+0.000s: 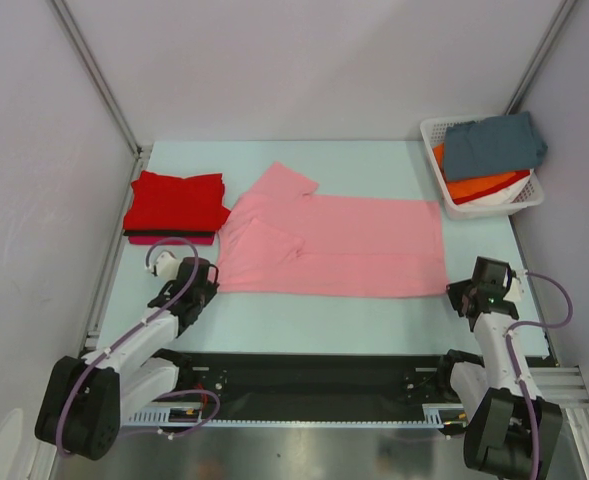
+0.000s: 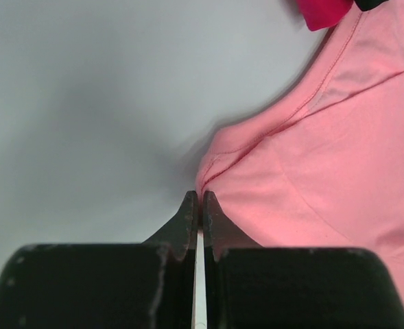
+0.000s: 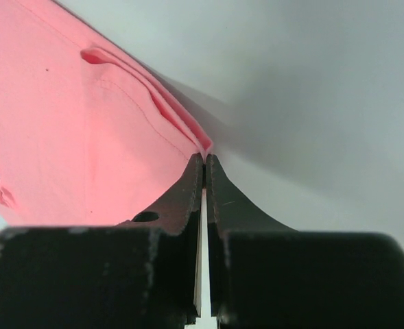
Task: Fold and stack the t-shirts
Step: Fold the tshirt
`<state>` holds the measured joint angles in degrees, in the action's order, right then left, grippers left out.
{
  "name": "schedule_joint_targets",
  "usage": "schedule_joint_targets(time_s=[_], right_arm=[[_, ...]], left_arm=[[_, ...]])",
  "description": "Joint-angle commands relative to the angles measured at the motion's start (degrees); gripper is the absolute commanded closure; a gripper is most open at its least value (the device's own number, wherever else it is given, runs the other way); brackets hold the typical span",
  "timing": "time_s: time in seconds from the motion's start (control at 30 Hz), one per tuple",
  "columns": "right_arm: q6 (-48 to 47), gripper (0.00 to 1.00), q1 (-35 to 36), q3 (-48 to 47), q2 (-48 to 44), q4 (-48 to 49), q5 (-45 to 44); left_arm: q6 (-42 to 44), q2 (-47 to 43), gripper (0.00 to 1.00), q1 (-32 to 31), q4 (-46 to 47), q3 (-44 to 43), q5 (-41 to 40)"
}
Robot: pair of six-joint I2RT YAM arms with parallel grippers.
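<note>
A light pink t-shirt (image 1: 354, 245) lies across the middle of the table, a sleeve sticking out toward the back. My left gripper (image 1: 211, 287) sits at its near left corner. In the left wrist view the gripper (image 2: 199, 197) is shut, pinching the raised edge of the pink cloth (image 2: 325, 157). My right gripper (image 1: 453, 293) is at the near right corner, and the right wrist view shows it (image 3: 205, 159) shut on the tip of the pink cloth (image 3: 64, 137). A folded red t-shirt (image 1: 177, 200) rests on a black one, with a magenta one (image 1: 169, 238) beneath, at the left.
At the back right stands a white slotted basket (image 1: 426, 128) holding a slate grey-blue t-shirt (image 1: 494, 143) on top of an orange one (image 1: 479, 186). Grey walls close in the table on three sides. A black strip (image 1: 304, 380) runs between the arm bases.
</note>
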<state>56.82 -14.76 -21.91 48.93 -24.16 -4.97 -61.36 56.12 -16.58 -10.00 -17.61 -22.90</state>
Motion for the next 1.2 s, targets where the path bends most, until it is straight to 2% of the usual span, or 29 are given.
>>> schedule_joint_targets(time_s=[0.0, 0.17, 0.43, 0.53, 0.67, 0.73, 0.77, 0.8, 0.83, 0.87, 0.9, 0.93, 1.03, 1.17], right_arm=[[-0.74, 1.0, -0.44, -0.76, -1.46, -1.76, -0.21], [-0.56, 1.0, -1.32, -0.24, -2.61, -5.19, -2.67], [-1.18, 1.0, -1.5, -0.15, -4.45, -9.85, -3.02], [-1.88, 1.0, -1.5, -0.59, -4.98, -11.26, -3.99], [-1.8, 1.0, -1.5, -0.94, -6.64, -12.31, -4.61], [-1.8, 0.98, -1.5, -1.38, -7.26, -13.01, -5.4], [-1.71, 0.94, -1.58, -2.25, -7.7, -13.62, -6.09], [-2.23, 0.84, -1.5, -2.69, -7.97, -13.54, -6.19], [-2.93, 0.7, -1.5, -3.13, -8.06, -13.46, -6.02], [-3.98, 0.65, -1.58, -4.36, -8.14, -13.8, -6.19], [-4.43, 0.6, -1.5, -4.98, -7.88, -13.72, -6.89], [-5.39, 0.55, -1.5, -5.68, -7.71, -13.72, -7.07], [-8.46, 0.53, -1.32, -8.75, -7.44, -13.02, -8.65], [-18.21, 0.52, 0.61, -12.1, -5.25, -3.56, -0.95]], left_arm=[[0.54, -0.13, 1.0, 0.58, -1.41, -1.64, -2.06], [-0.07, -4.69, 1.0, 0.49, -4.41, 0.02, -3.91], [-0.95, -17.25, 1.0, 0.49, -9.86, 3.63, -2.6], [-1.56, -18.76, 0.98, 0.49, -11.35, 4.07, -2.59], [-1.83, -20.08, 0.81, 0.49, -13.2, 3.89, -2.68], [-1.57, -20.78, 0.78, 0.49, -13.82, 3.63, -3.03], [-1.65, -21.57, 0.67, 0.49, -14.78, 3.2, -3.73], [-1.65, -21.92, 0.63, 0.49, -15.31, 2.76, -3.82], [-1.31, -22.28, 0.59, 0.49, -15.66, 2.4, -3.91], [-1.22, -22.63, 0.47, 0.49, -15.93, 1.88, -3.91], [-1.04, -23.07, 0.42, 0.49, -16.19, 1.61, -3.91], [0.01, -23.24, 0.39, 0.49, -16.19, 1.17, -4.0], [3.86, -22.81, 0.32, 0.49, -16.1, -1.46, -4.18], [13.27, -20.35, 0.31, 0.49, -9.98, -7.34, -1.11]])
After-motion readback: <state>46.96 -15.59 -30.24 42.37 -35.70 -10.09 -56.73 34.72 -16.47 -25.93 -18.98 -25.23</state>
